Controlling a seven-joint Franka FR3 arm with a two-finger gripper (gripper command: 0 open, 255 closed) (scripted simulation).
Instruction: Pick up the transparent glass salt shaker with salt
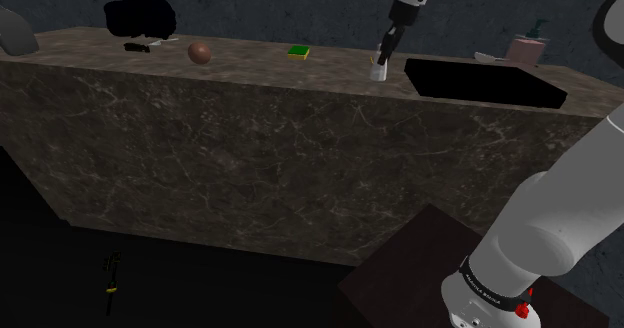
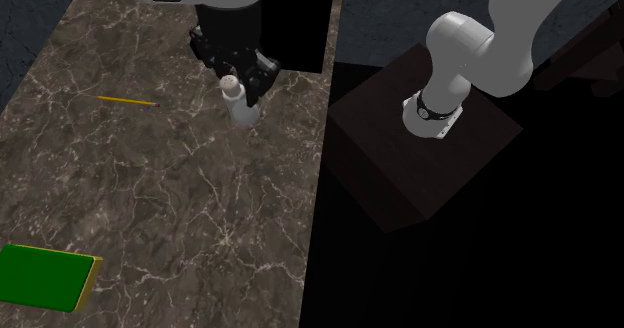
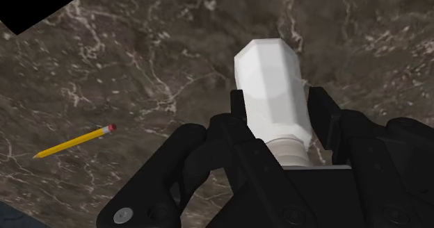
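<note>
You will find the salt shaker drawn plain white (no glass look, no salt visible): a faceted body narrowing to a ribbed neck. It sits between the fingers of the black gripper, which are closed against its two sides, clasping it. In the shoulder view the salt shaker is at the counter surface, just beside the black rectangular sink recess. The countertop is dark brown stone with pale veining. A slim yellow pencil lies flat near the shaker. A flat green sponge lies well apart
</note>
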